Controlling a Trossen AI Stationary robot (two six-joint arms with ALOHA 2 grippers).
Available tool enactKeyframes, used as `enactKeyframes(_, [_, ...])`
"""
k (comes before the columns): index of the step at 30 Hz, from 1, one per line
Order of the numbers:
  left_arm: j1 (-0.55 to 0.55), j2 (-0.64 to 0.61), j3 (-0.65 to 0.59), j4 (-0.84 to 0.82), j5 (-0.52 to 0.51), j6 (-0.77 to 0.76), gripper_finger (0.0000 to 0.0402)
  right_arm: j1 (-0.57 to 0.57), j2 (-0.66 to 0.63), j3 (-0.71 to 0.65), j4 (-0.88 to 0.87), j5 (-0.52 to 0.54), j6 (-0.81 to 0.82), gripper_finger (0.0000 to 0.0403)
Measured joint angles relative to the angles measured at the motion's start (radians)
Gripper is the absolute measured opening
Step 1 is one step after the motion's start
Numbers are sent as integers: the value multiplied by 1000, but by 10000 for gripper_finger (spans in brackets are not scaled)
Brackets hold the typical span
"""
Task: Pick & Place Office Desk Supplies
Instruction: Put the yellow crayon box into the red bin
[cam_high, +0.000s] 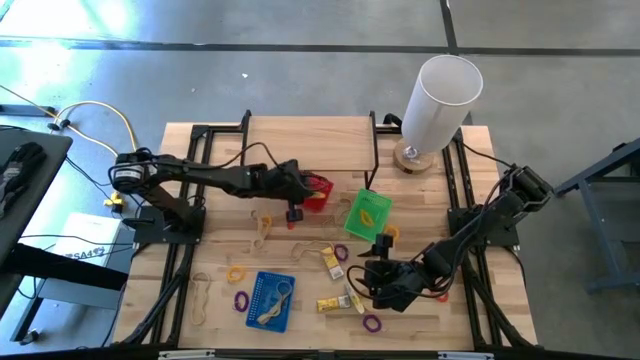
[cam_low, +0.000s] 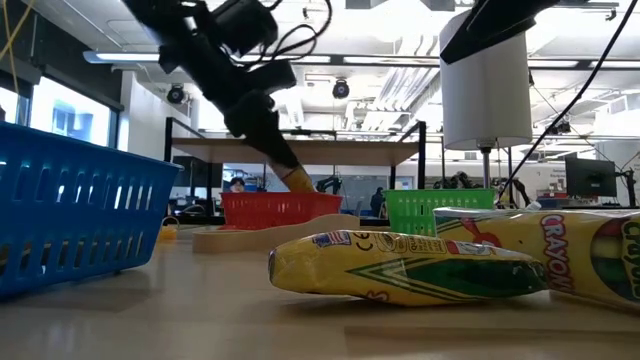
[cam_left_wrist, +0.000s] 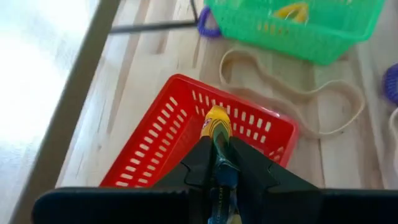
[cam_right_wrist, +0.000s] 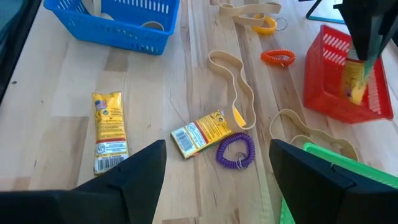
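Observation:
My left gripper (cam_high: 302, 193) hangs over the red basket (cam_high: 320, 192) at the table's middle, shut on a small yellow crayon pack (cam_right_wrist: 354, 81). My right gripper (cam_right_wrist: 217, 171) is open above the near right part of the table, with nothing between its fingers. Below and ahead of it lie a yellow crayon pack (cam_right_wrist: 202, 134), a purple coil loop (cam_right_wrist: 236, 151) and a second pack (cam_right_wrist: 109, 130), flat on the wood. A tan band (cam_right_wrist: 233, 90) and an orange coil (cam_right_wrist: 278, 58) lie farther off. My left gripper pinches the yellow pack between its two fingers (cam_left_wrist: 200, 163), the pack lying along them. Its free end (cam_left_wrist: 217, 121) sticks out past the fingertips. The fingers slant down from the table's left side. The pack's lower end (cam_low: 298, 181) is at the red basket's rim; whether it touches the basket, I cannot tell.
A green basket (cam_high: 367, 212) holding a yellow item stands right of the red one. A blue basket (cam_high: 270, 300) sits near the front edge. A tall white cylinder (cam_high: 440, 95) stands at the far right. Loose bands and loops are scattered between the baskets.

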Motion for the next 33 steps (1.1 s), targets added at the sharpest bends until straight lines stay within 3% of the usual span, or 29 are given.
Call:
enactKeyframes(5, [27, -38, -91, 110, 6, 5, 39, 0, 0, 0, 9, 0, -6, 274])
enactKeyframes(10, [51, -44, -172, 283, 77, -9, 39, 0, 0, 0, 31, -7, -28, 274])
enactKeyframes(26, [49, -41, -192, 266, 77, -31, 39, 0, 0, 0, 50, -23, -51, 274])
enactKeyframes(33, [21, -38, -194, 261, 20, 10, 40, 0, 0, 0, 51, -23, -54, 274])
